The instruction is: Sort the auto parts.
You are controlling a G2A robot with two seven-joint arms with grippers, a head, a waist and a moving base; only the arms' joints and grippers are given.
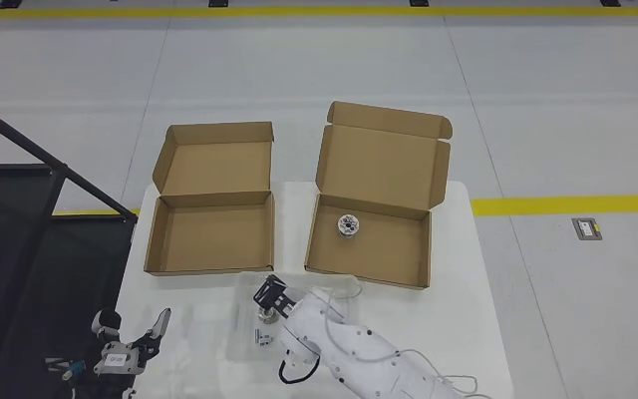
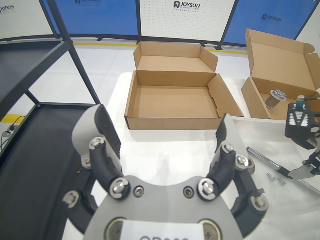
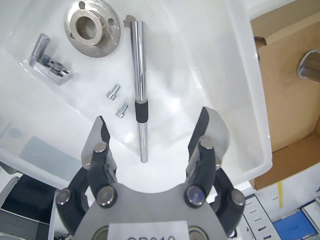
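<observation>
- left tool (image 2: 162, 112) gapes empty at the counter's (image 1: 469, 299) left edge;
- right tool (image 3: 152, 116) spread wide over rod (image 3: 139, 63) in tray (image 3: 240, 51);
- one part (image 1: 347, 225) lies in right box (image 1: 399, 261)

Robot lab: pegboard partitions (image 2: 162, 16), yellow floor tape (image 1: 299, 11).

Right gripper (image 3: 152, 117) hangs over a white plastic tray (image 3: 250, 76), jaws spread wide w/ nothing btwn the pads. In the tray: a chrome rod (image 3: 139, 76) w/ a black band, its thin end pointing into the gap btwn the fingers. Two small bolts (image 3: 113, 93) lie just beside the rod, apart from each other. Past them is a round flanged disc (image 3: 92, 29) and an L-shaped bracket (image 3: 48, 62) w/ holes, near each other but not touching. Cardboard box (image 3: 287, 101) sits against the tray wall, w/ a metal part (image 3: 308, 64) inside.
</observation>
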